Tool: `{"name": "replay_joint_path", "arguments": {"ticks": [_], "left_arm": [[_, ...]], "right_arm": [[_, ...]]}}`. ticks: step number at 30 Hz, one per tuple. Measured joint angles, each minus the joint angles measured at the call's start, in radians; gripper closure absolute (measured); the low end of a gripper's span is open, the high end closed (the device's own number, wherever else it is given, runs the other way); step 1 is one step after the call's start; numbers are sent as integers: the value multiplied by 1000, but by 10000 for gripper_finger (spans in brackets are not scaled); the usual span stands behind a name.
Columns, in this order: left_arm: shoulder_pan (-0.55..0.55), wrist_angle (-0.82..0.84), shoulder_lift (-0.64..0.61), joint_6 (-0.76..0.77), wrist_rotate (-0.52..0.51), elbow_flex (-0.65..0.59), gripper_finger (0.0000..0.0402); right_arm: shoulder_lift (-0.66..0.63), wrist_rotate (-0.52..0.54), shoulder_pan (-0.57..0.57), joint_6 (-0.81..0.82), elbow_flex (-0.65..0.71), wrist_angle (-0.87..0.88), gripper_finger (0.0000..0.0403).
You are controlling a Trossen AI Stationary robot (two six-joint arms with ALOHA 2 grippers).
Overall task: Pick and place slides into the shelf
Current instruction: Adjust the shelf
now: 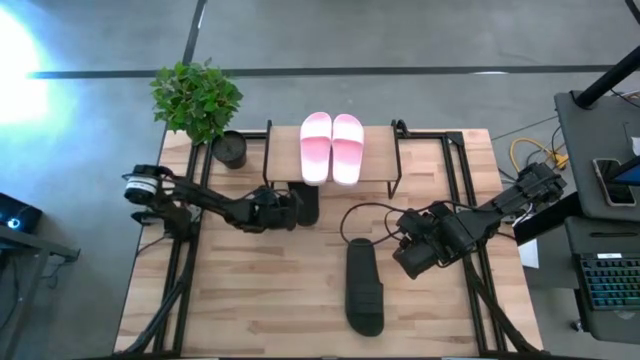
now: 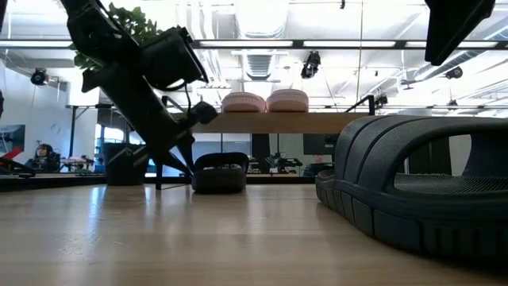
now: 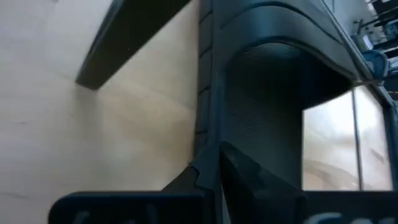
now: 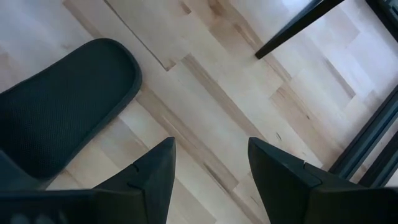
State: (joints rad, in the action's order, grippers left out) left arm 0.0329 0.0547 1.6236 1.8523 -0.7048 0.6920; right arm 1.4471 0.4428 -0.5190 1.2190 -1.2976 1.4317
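The pink pair (image 1: 332, 147) lies side by side on the shelf's plank top (image 1: 380, 170). One black slide (image 1: 308, 200) stands on its sole on the table at the shelf's front, below the plank (image 2: 317, 121). My left gripper (image 1: 288, 207) reaches it from the table's left and is shut on it. The other black slide (image 1: 365, 285) lies flat on the table nearer the near edge. My right gripper (image 1: 408, 258) hovers open just right of that slide's far end (image 4: 62, 106), touching nothing. My left gripper holds the black slide by its long side edge (image 3: 205, 112), next to the strap. The edge is pinched between the two fingers, one finger (image 3: 249, 177) on the footbed side and one outside. It comes slanting down from the table's left. The slide's sole (image 2: 220, 187) rests on the table.
A potted plant (image 1: 197, 97) and a black pot (image 1: 230, 150) stand left of the shelf. A dark cable (image 1: 365, 215) loops over the table between the shelf and the right arm. The shelf's black side frames (image 1: 397, 160) flank the space under the plank.
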Motion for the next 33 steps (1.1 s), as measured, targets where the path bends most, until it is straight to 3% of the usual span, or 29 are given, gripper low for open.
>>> {"name": "replay_joint_path", "arguments": {"ticks": [19,25,33], "left_arm": [[-83,44,-3,-179,-29,6,402],[-131,-67,-3,-316,37,6,402],[-118,-88,-5,-329,102,13,402]], "right_arm": [[0,33,0,4,0,3,209],[0,42,0,4,0,3,209],[0,49,0,31,0,3,209]]}}
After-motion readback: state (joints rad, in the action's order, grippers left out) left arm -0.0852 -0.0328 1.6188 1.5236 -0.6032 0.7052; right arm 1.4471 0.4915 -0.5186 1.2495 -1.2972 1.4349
